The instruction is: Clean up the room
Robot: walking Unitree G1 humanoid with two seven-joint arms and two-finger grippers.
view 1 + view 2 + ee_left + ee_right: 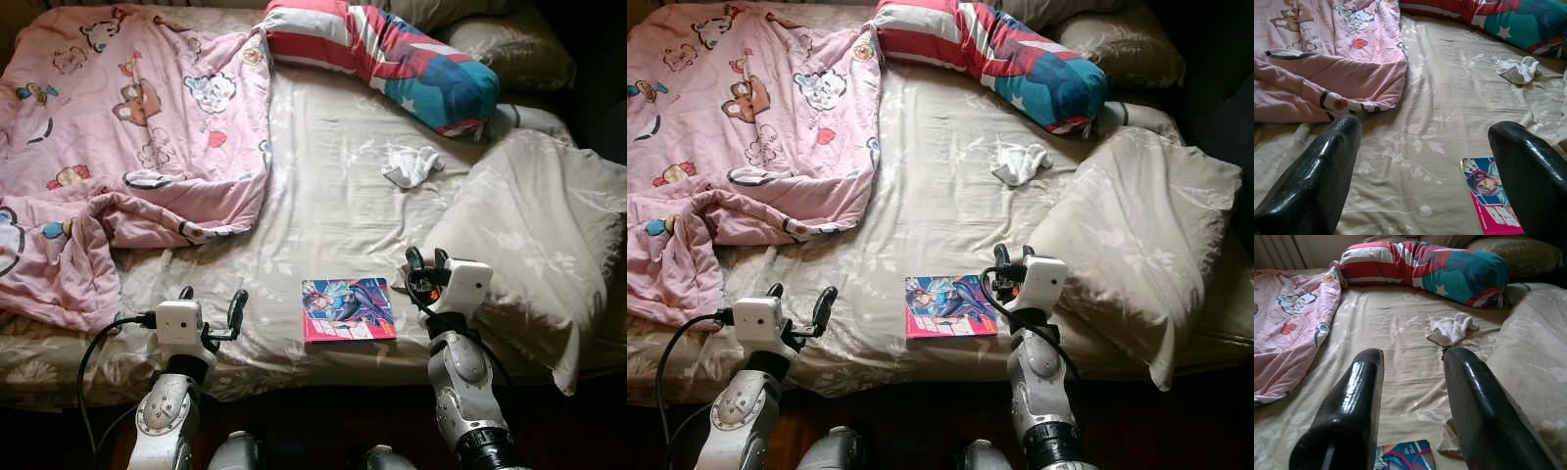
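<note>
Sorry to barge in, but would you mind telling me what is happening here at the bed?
The robot stands at the edge of an untidy bed, holding nothing yet. Its left claw and right claw hover open on either side of a comic book lying flat near the edge. A crumpled white cloth, a pink blanket and a striped pillow lie further back.

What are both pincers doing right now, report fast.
Left pincer: open, empty, above the bed's near edge.
Right pincer: open, empty, beside the comic book.
</note>
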